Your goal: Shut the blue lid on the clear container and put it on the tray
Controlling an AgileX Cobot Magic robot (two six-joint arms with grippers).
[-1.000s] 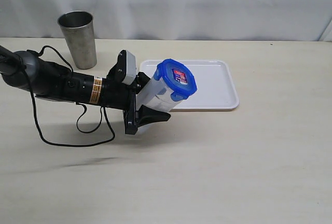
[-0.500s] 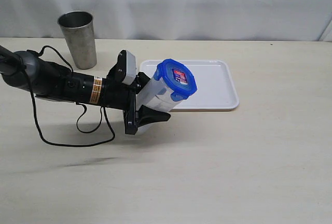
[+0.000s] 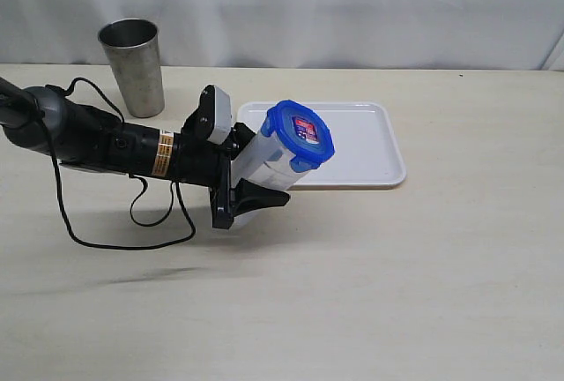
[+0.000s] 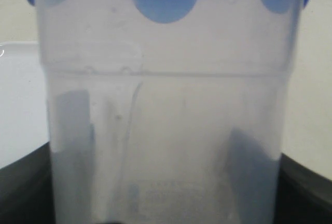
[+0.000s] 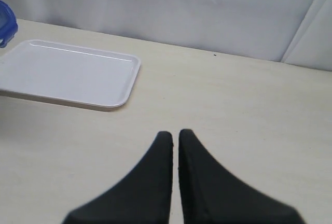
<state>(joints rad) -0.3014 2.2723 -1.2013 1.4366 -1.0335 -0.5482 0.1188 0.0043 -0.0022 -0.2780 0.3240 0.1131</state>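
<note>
The clear container (image 3: 263,162) is held tilted above the table, its top leaning toward the white tray (image 3: 366,147). My left gripper (image 3: 249,189) is shut on its lower body, black fingers on either side. The blue lid (image 3: 301,134) sits on the container's mouth with its flaps down. Up close, the left wrist view is filled by the container (image 4: 166,110), with the lid's blue flaps (image 4: 164,1) at its far end and the tray's edge (image 4: 21,94) beside it. My right gripper (image 5: 175,135) is shut and holds nothing, over bare table away from the tray (image 5: 67,73).
A grey metal cup (image 3: 134,66) stands upright at the back left, behind the left arm. A black cable (image 3: 123,231) loops on the table under that arm. A white curtain backs the table.
</note>
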